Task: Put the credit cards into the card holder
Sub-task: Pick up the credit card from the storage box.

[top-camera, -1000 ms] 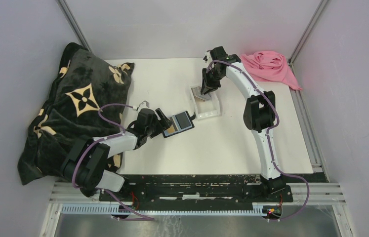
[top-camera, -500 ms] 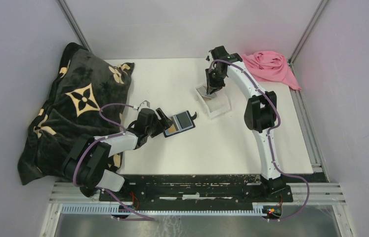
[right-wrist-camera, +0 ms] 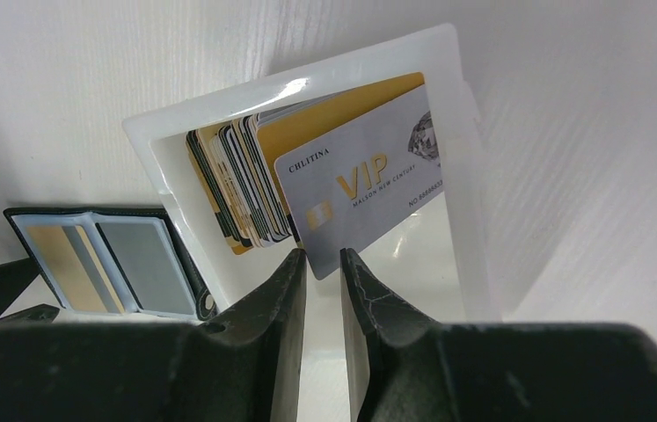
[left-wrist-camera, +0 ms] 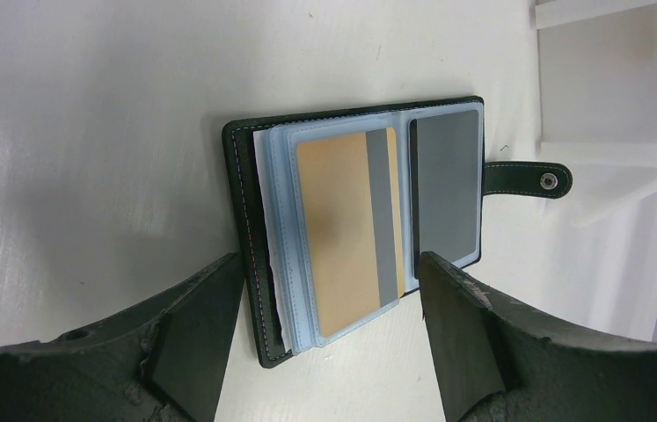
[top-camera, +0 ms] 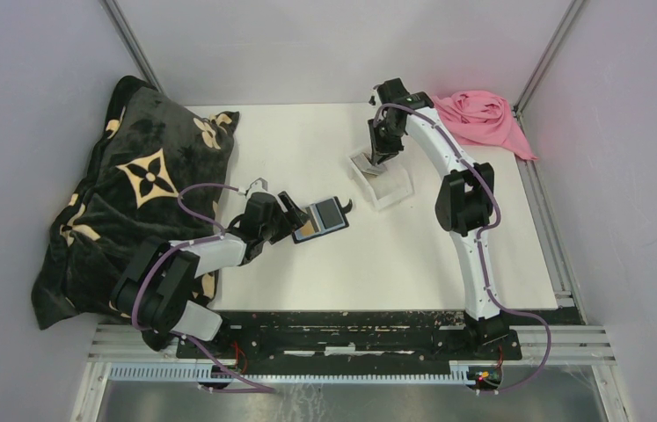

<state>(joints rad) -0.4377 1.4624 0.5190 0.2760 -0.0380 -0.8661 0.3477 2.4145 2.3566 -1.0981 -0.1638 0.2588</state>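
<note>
The card holder lies open on the white table, its strap pointing away. A tan card fills its left sleeve and a grey card its right. My left gripper is open, its fingers astride the holder's near end. In a clear tray stands a row of credit cards, with a silver VIP card at the front. My right gripper reaches into the tray, jaws narrowly apart, the silver card's corner between the tips.
A black blanket with tan flower marks covers the table's left side. A pink cloth lies at the back right corner. The tray sits just right of the card holder.
The clear tray has slid right and turned, and my right gripper has shifted slightly right with it. The left gripper and the card holder have stayed put.
</note>
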